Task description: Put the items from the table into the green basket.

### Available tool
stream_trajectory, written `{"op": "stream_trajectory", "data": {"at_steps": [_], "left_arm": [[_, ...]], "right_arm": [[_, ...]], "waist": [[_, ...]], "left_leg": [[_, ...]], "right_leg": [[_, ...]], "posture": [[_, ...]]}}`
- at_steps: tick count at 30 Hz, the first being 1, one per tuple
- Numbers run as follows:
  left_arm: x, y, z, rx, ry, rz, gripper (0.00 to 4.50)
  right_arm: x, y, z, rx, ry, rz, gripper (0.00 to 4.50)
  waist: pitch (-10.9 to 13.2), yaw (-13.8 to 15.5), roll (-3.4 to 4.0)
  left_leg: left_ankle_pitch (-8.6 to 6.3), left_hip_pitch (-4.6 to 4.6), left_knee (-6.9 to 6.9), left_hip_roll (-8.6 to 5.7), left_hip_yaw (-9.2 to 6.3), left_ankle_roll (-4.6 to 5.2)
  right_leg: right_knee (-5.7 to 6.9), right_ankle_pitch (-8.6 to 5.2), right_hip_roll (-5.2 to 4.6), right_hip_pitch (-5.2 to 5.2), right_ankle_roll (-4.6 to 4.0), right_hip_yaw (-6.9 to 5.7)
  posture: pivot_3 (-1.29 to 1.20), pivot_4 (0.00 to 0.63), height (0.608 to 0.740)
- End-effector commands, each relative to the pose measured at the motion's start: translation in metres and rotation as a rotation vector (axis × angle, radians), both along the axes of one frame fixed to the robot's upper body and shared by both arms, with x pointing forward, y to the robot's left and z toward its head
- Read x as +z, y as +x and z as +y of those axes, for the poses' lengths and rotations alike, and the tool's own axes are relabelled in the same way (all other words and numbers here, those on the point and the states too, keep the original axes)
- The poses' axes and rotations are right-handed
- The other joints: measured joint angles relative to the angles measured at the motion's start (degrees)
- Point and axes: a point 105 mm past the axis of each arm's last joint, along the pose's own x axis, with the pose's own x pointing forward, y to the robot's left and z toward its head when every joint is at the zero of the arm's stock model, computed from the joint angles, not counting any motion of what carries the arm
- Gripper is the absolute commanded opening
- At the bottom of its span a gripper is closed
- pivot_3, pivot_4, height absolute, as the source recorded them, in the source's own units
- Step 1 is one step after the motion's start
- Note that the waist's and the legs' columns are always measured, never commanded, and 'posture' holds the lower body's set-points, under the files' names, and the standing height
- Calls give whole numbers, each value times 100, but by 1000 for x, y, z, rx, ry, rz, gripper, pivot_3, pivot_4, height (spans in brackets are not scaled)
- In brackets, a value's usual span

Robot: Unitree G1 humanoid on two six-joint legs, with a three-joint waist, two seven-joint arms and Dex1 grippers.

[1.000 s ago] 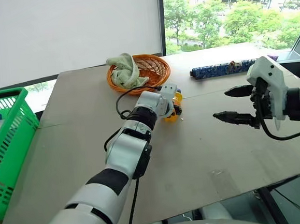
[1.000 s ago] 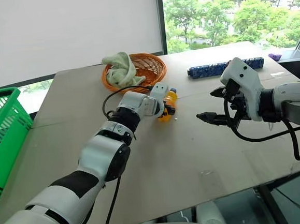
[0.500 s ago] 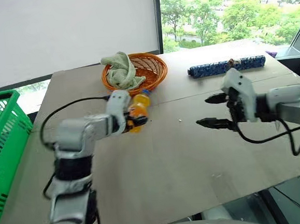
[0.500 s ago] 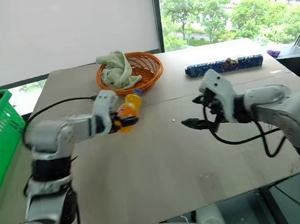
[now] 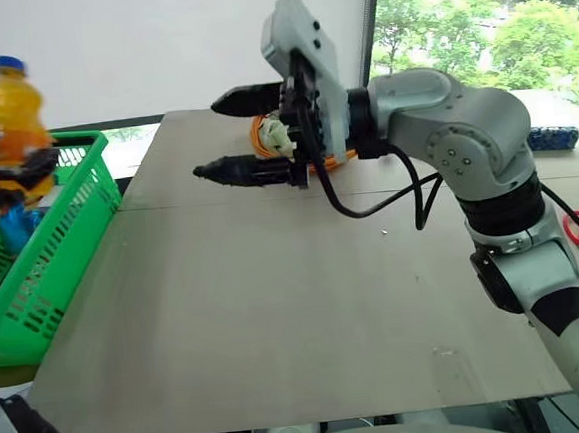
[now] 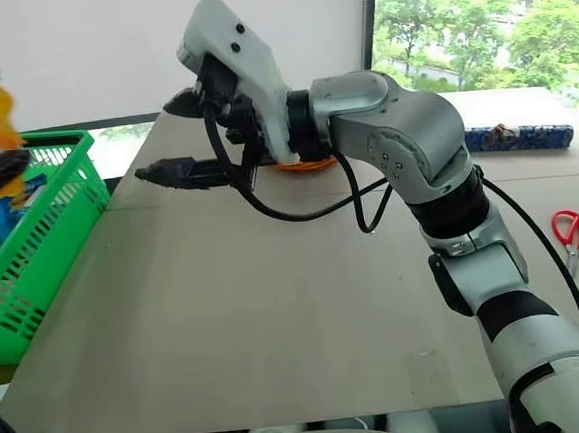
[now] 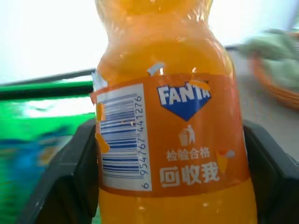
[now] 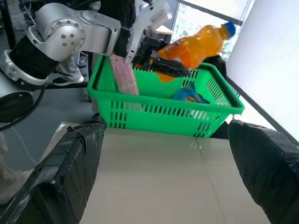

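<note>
My left gripper is shut on the orange-drink bottle, which has a blue cap and stands upright. It hangs above the green basket at the table's left edge. The left wrist view has the bottle's label between both black fingers. A pink package and a blue item lie inside the basket. My right gripper is open and empty, raised over the table's far middle and pointing toward the basket. Red-handled scissors lie at the right edge.
A long blue patterned wrapped package lies at the far right of the table. The orange wicker bowl is mostly hidden behind my right gripper. A window stands behind the table.
My left arm swung left and up, carrying the bottle from the table's middle to above the basket. My right arm rose and moved left across the table. The camera turned left.
</note>
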Motion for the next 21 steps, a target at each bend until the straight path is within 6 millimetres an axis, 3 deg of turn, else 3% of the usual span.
{"op": "stream_trajectory", "data": {"at_steps": [1, 4, 9, 10, 12, 13, 18, 21], "left_arm": [[7, 6, 33, 47, 145, 54, 3160], [-4, 11, 61, 111, 244, 140, 3160], [-19, 11, 87, 215, 399, 260, 3160], [-23, 12, 88, 216, 383, 268, 3160], [-30, 15, 87, 200, 374, 294, 4179], [-29, 17, 86, 197, 378, 281, 4341], [-11, 28, 78, 194, 409, 182, 4437], [11, 47, 50, 88, 327, -19, 4437]], "right_arm": [[16, -4, 6, -2, -14, -63, 4500], [15, 0, 6, -29, -31, -62, 4500], [12, 0, 3, -43, -40, -51, 4500], [12, -1, 2, -45, -44, -50, 4500], [11, -1, 0, -52, -51, -46, 4500], [10, -2, -1, -55, -55, -44, 4500], [8, 1, -6, -84, -68, -38, 4500], [7, 5, -12, -122, -59, -41, 4500]], "waist": [[-8, 95, -17], [-32, 166, -56], [-52, 138, -96], [-53, 129, -99], [-57, 114, -105], [-60, 82, -110], [-68, 0, -120], [-69, -47, -122]], "left_leg": [[0, -19, 0, 0, -2, -4], [10, -104, 9, 2, -4, -19], [9, -128, 15, 5, 1, -18], [9, -128, 17, 5, 4, -17], [9, -129, 20, 5, 6, -16], [9, -129, 21, 6, 3, -15], [11, -127, 26, 13, -8, -15], [18, -120, 27, 14, 4, -4]], "right_leg": [[3, -2, 0, -23, -5, -4], [18, 17, 9, -109, -5, -12], [19, 19, 19, -119, -3, -34], [19, 20, 24, -119, -2, -33], [21, 20, 22, -119, -2, -33], [22, 20, 22, -119, -2, -35], [33, 20, 12, -117, -5, -45], [36, 22, 10, -115, -6, -32]], "posture": [[312, 0, 740], [268, 0, 740], [240, 0, 740], [236, 0, 740], [221, 0, 740], [219, 0, 740], [216, 0, 740], [221, 0, 740]]}}
